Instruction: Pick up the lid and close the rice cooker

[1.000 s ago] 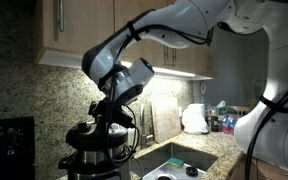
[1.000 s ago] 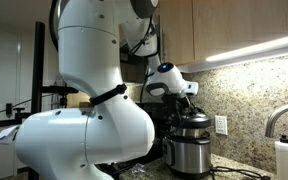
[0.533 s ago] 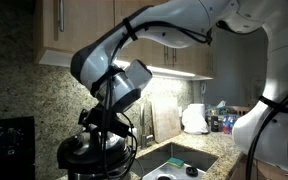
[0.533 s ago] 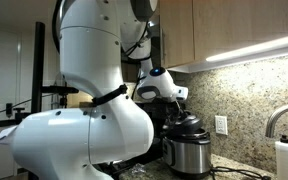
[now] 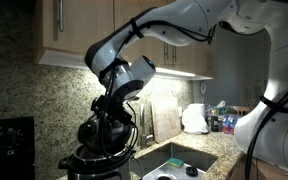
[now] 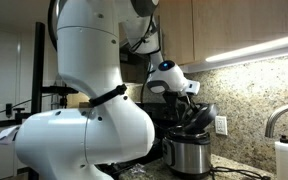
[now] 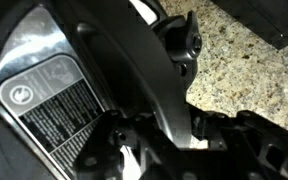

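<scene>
White arm (image 5: 174, 25) in a downward arch, wrist at a tilt, gripper (image 5: 110, 108) jaws tightly together

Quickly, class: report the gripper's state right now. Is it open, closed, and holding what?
Gripper: closed on the lid, holding it tilted above the rice cooker.

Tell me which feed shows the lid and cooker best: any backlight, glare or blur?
In an exterior view the under-cabinet light backlights the lid and rice cooker into silhouettes; in an exterior view lid and rice cooker are evenly lit, best feed; wrist view is dark, close, with sheen on the label plate.
</scene>
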`<control>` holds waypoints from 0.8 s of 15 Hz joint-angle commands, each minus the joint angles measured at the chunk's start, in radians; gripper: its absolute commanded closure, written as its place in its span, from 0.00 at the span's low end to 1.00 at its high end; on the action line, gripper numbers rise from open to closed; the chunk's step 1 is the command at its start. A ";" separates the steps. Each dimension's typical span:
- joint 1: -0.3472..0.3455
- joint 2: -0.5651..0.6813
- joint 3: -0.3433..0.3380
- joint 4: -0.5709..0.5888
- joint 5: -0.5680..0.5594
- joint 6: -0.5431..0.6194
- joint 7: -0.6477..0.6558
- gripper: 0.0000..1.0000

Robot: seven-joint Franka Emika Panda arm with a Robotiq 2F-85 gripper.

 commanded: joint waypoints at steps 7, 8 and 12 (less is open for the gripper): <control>0.072 0.137 0.022 -0.076 0.144 0.006 0.012 1.00; 0.080 0.154 0.011 -0.075 0.147 0.009 0.015 1.00; 0.044 0.195 0.027 -0.061 0.128 0.009 0.032 1.00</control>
